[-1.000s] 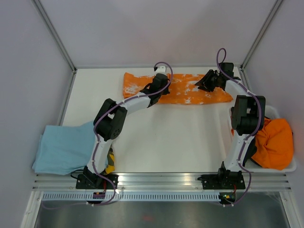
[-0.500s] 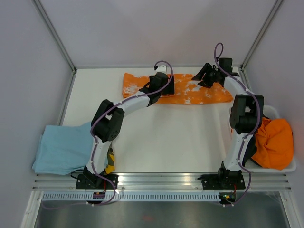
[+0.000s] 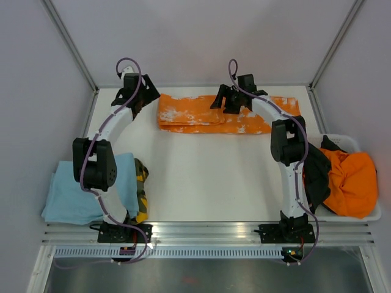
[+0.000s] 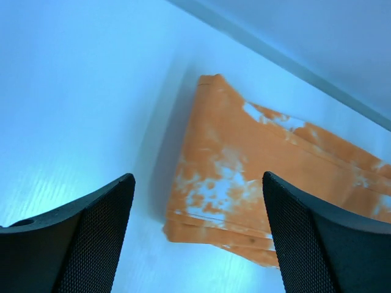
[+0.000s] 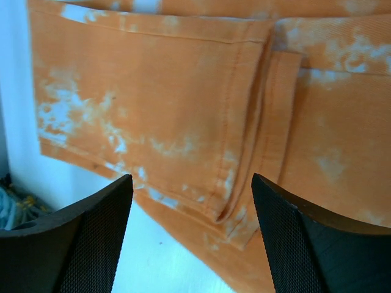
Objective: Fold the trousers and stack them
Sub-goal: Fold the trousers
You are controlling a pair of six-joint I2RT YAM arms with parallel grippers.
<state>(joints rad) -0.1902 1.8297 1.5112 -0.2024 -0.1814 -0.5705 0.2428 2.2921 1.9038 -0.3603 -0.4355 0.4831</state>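
Orange trousers (image 3: pixel 244 119) with white blotches lie flat along the back of the table, their left part doubled over in layers. My left gripper (image 3: pixel 144 96) hovers just left of the trousers' left end, open and empty. In the left wrist view the layered end (image 4: pixel 244 183) lies ahead between the spread fingers (image 4: pixel 91 232). My right gripper (image 3: pixel 223 101) hangs open over the trousers' middle. The right wrist view shows a folded hem (image 5: pixel 256 134) below my right gripper (image 5: pixel 189 178), with nothing held.
Folded light blue trousers (image 3: pixel 76 192) lie at the front left with a camouflage garment (image 3: pixel 142 186) beside them. A white basket (image 3: pixel 374 213) at the right holds orange (image 3: pixel 351 180) and black (image 3: pixel 316 174) clothes. A metal rail runs along the front edge.
Both grippers opened and let go of the orange trousers. My left arm swung away to the back left corner. My right gripper moved left, from the right end to the trousers' middle.
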